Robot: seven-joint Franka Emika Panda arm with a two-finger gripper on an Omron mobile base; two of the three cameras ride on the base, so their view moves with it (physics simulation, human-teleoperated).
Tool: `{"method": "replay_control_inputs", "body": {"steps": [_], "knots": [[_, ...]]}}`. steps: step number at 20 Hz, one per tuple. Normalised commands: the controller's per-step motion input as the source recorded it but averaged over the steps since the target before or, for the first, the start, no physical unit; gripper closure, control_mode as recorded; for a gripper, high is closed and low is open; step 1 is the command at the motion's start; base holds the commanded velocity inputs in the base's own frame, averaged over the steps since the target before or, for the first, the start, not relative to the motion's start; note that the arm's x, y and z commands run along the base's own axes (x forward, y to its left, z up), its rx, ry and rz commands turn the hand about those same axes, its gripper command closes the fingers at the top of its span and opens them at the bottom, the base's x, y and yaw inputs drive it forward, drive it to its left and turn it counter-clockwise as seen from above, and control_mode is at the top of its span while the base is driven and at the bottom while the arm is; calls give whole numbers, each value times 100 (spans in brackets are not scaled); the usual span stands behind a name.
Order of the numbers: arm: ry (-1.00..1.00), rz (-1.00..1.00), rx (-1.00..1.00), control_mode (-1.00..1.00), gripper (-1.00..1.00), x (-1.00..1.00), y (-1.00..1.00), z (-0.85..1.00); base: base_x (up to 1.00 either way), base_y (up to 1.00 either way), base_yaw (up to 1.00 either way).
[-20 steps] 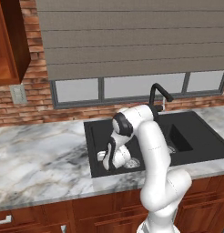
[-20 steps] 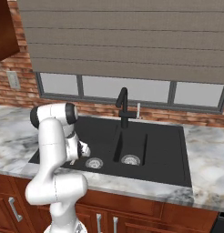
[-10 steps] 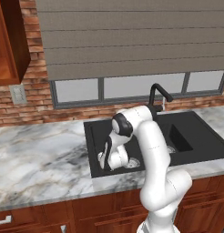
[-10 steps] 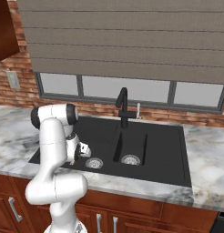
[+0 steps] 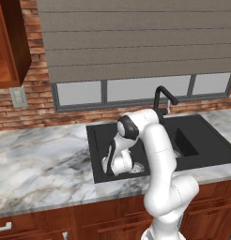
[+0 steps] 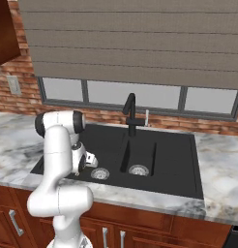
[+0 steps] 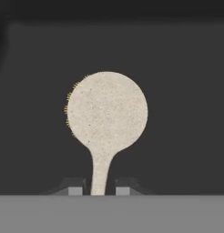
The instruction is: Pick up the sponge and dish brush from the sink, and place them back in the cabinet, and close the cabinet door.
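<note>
The cream dish brush lies on the black floor of the sink, round head away from the hand, thin handle running back between my finger tips. My gripper is not yet shut on that handle. In the base views the hand reaches down into the left basin, with the gripper low near the silver drain. The sponge is hidden from me. The reddish-brown cabinet hangs at the upper left, its cabinet door swung open.
A black curved faucet stands behind the divider between the basins. Marble counter runs left of the sink, and more counter lies to its right. A brick wall and shuttered window rise behind. Drawers with silver handles sit below.
The jaws stand apart on either side of the brush handle. The hand has sunk a little lower into the left basin.
</note>
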Motion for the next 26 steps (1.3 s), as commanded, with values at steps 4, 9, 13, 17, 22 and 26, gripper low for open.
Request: {"method": "replay_control_inputs", "body": {"steps": [4,9,13,17,22,26], "knots": [[-1,0,0,-100,100,0,0,16,0,0,0],[-5,0,0,-100,100,0,0,49,0,0,0],[-5,0,0,-100,100,0,0,60,0,0,0],[-4,0,0,-100,100,0,0,63,0,0,0],[-2,0,0,-100,100,0,0,70,0,0,0],[0,0,0,-100,100,-4,0,67,0,0,0]]}}
